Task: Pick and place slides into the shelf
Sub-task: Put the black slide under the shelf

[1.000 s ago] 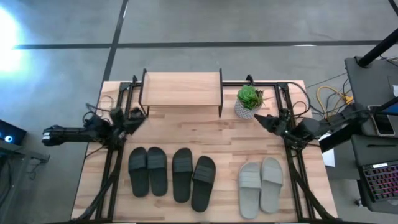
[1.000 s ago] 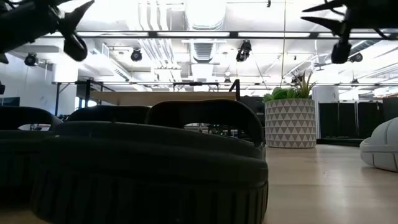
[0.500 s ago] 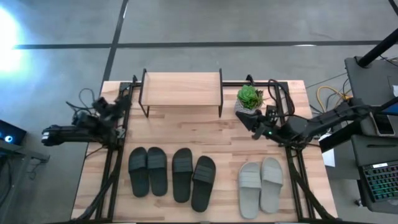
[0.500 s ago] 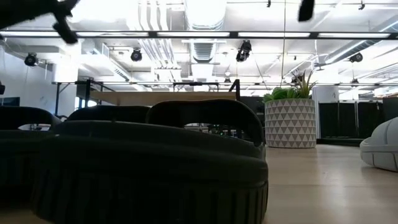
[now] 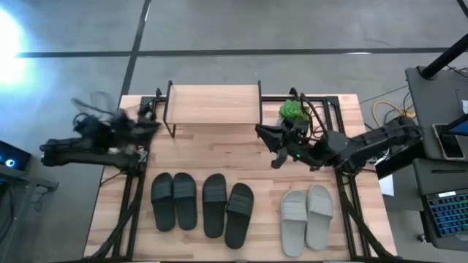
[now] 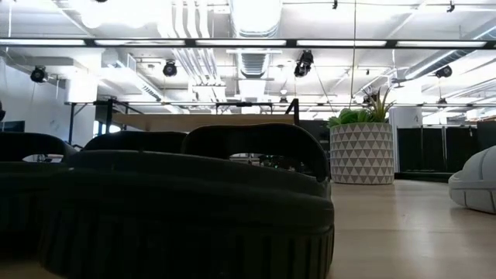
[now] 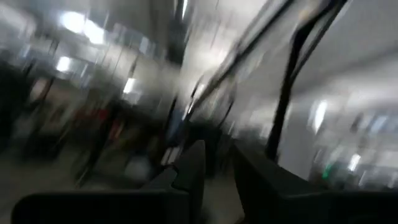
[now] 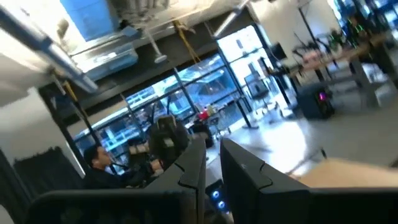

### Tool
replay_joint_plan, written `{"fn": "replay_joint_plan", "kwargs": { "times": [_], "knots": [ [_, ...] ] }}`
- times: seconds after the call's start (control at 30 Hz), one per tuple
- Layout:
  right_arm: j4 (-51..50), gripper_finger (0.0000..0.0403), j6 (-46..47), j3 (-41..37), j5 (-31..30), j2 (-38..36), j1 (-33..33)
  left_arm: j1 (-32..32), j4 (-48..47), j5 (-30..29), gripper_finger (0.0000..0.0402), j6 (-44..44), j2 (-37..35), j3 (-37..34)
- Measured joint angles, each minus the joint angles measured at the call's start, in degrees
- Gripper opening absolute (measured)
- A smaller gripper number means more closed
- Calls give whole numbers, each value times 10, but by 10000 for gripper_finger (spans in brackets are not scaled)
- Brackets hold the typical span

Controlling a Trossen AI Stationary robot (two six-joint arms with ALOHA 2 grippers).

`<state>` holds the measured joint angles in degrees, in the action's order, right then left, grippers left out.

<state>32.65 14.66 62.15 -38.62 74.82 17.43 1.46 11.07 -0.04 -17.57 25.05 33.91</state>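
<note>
The wooden table (image 5: 292, 164) takes up most of the overhead view. At its far edge sits one shelf (image 5: 213, 104), plank top bare, nothing visible on it from above.

Six slides total, all lined up along the near side of the table, none on the shelf. Two black pairs: one pair (image 5: 174, 201) toward the left, the other pair (image 5: 227, 205) in the middle with its right-hand slide angled a bit. Then one light grey pair (image 5: 307, 216) toward the right. In the low view a black slide (image 6: 194, 201) fills the foreground, and the grey one (image 6: 474, 180) peeks in at the edge.

One small potted plant (image 5: 292, 111) sits just beside the shelf's right end.

The right gripper (image 5: 267, 142) hangs over the table between the plant and the black slides, touching nothing, and its wrist view shows the fingers (image 8: 189, 168) nearly closed with only a thin gap, empty. The left gripper (image 5: 142, 120) is off by the table's left edge near the shelf's corner; it's pretty smeared, but the fingers (image 7: 193, 165) look close together too, holding nothing.
</note>
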Motion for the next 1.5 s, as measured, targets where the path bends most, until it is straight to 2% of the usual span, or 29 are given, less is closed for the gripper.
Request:
{"fn": "replay_joint_plan", "kwargs": {
  "times": [0.1,0.17,0.23,0.4,0.53,0.7,0.8,0.9,1.0,1.23,1.5],
  "knots": [
    [-89,43,-9,39,-2,4,-6,0,-289,-42,67,46,45,100],
    [-174,43,28,62,-3,3,-10,0,-397,-50,67,59,86,149],
    [-256,43,75,78,-4,1,-15,-2,-445,-49,67,62,119,183],
    [-378,43,143,82,-4,0,-27,-3,-476,-50,67,88,158,227],
    [-405,43,185,68,-4,4,-36,-6,-494,-50,67,90,180,236],
    [-417,43,229,51,-1,11,-40,-19,-570,-49,67,65,206,251],
    [-415,43,252,47,3,18,-42,-27,-570,0,67,59,218,255],
    [-413,43,255,45,48,21,-44,-33,-563,68,67,60,229,256],
    [-415,43,273,44,74,22,-43,-44,-569,77,67,59,239,250],
    [-440,52,290,45,75,23,-32,-89,-634,56,67,72,261,251],
    [-532,97,294,45,75,23,3,-183,-648,-26,67,-12,294,247]
  ]
}}
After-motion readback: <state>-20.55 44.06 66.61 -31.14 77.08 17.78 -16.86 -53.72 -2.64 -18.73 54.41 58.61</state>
